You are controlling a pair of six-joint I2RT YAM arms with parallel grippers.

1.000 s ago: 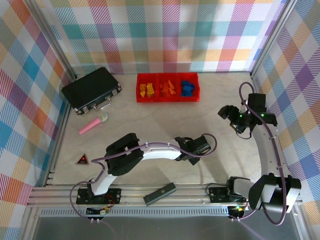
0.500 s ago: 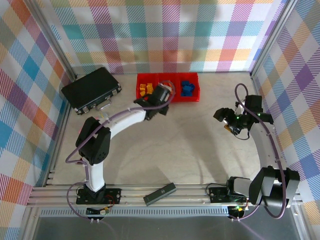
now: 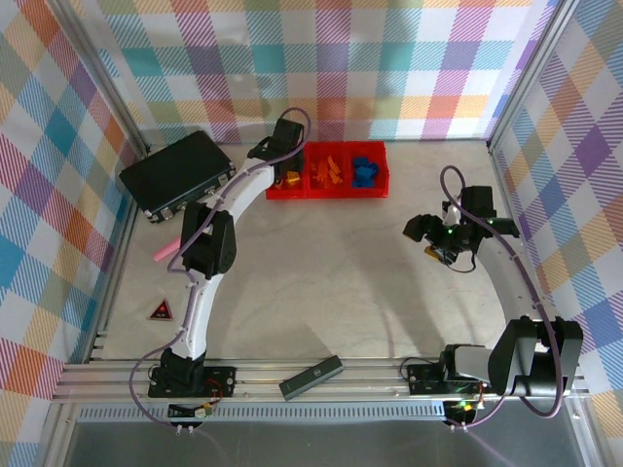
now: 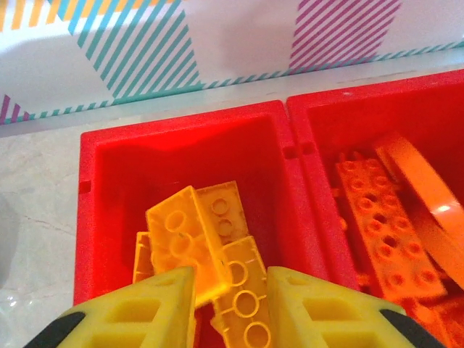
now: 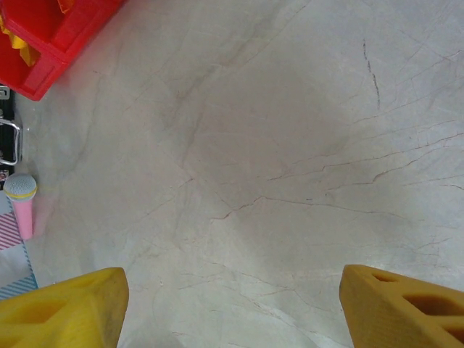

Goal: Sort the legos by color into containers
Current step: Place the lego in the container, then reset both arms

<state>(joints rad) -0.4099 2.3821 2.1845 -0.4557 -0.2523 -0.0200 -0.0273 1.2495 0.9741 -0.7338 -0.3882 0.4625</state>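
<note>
Top view, containers: the containers [image 3: 329, 195] stand at 12 o'clock on the bench [image 3: 321, 282], against the back wall and within the left arm's reach. The legos [image 3: 326, 173] lie inside by colour: yellow at the row's 9 o'clock end, orange in the middle, blue at 3 o'clock.
Top view, left arm: the left arm [image 3: 243, 190] stretches to 12 o'clock with its end above the yellow bin, the right place to drop a yellow piece.
Top view, right arm: the right arm [image 3: 506, 282] hangs at 3 o'clock, well apart from the row, probably to leave the other arm room.
Top view, rest: a black case [image 3: 175, 173] lies at 10 o'clock and a pink stick [image 3: 164, 253] at 9 o'clock; neither belongs to the sort.
Left wrist view, fingers: the left fingers [image 4: 138, 312] are drawn close, directly over the yellow bricks [image 4: 192, 232]. One brick's end lies between the tips, and I cannot tell whether it is pinched or resting on the heap.
Left wrist view, neighbours: the orange bricks [image 4: 377, 217] lie at 3 o'clock behind the red partition, so the colours stay apart.
Right wrist view, fingers: the right fingers [image 5: 61, 308] stand wide apart with nothing between them, above bare bench.
Right wrist view, edges: the row's corner is at 11 o'clock and the pink stick at 9 o'clock.
Progress: judged near its end, since every brick seen lies in a bin.
</note>
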